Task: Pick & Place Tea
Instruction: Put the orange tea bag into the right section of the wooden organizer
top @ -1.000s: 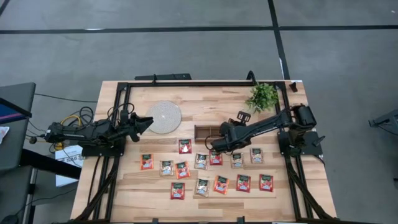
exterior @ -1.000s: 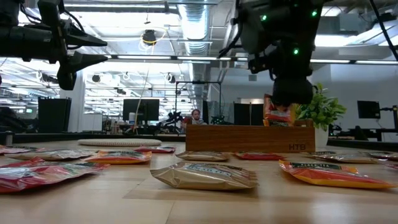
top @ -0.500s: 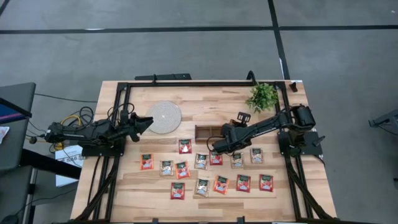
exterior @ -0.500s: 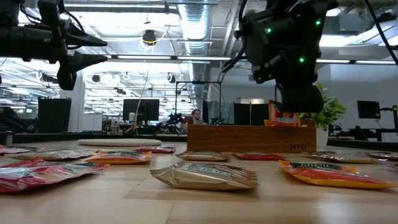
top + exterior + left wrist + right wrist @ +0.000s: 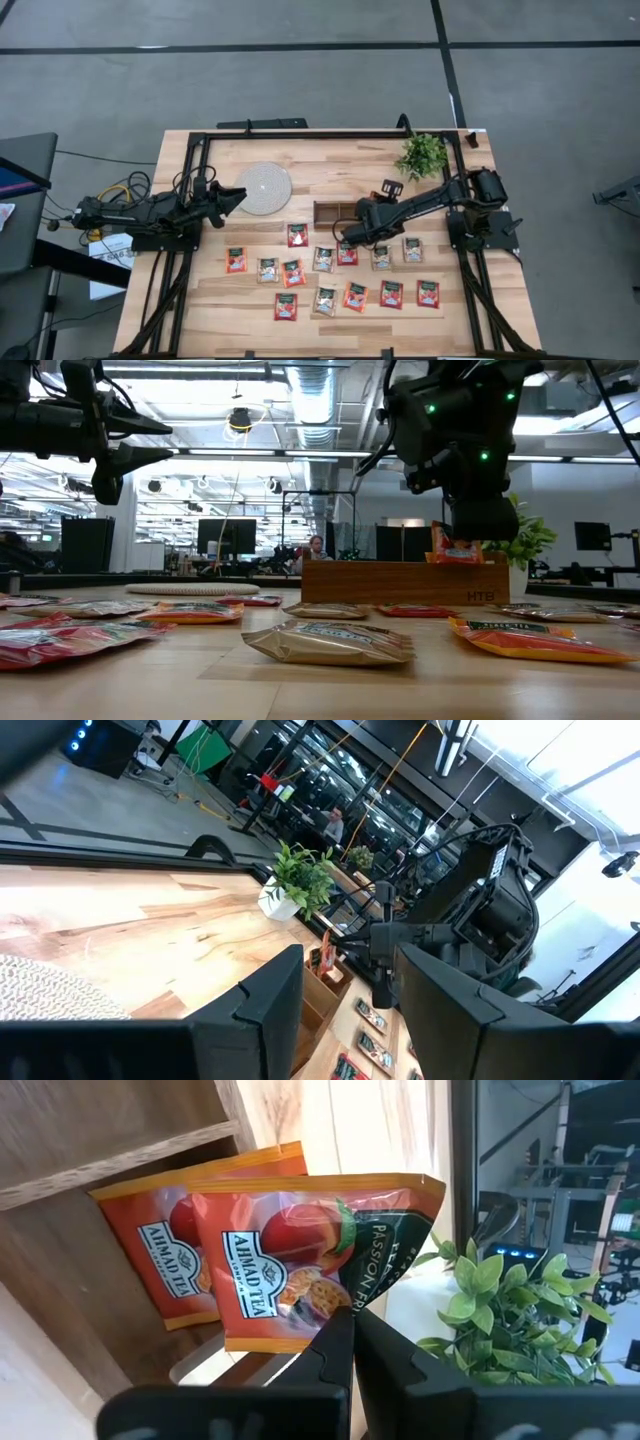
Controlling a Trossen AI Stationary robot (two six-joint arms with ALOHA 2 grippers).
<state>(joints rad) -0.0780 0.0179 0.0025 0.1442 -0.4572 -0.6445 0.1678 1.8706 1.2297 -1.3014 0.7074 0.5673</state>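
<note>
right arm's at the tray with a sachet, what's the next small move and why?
Probably open the right end effector and let go. It is shut on a red-orange sachet that already hangs inside the wooden tray, beside another red-orange sachet standing there. Then lift clear. The left end effector waits open near the round disc.

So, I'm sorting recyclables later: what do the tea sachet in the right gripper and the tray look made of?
The red-orange sachet pinched in the right gripper looks like glossy printed foil or plastic film: it shines and crinkles. The tray looks like brown wood with visible grain and a matte finish.
</note>
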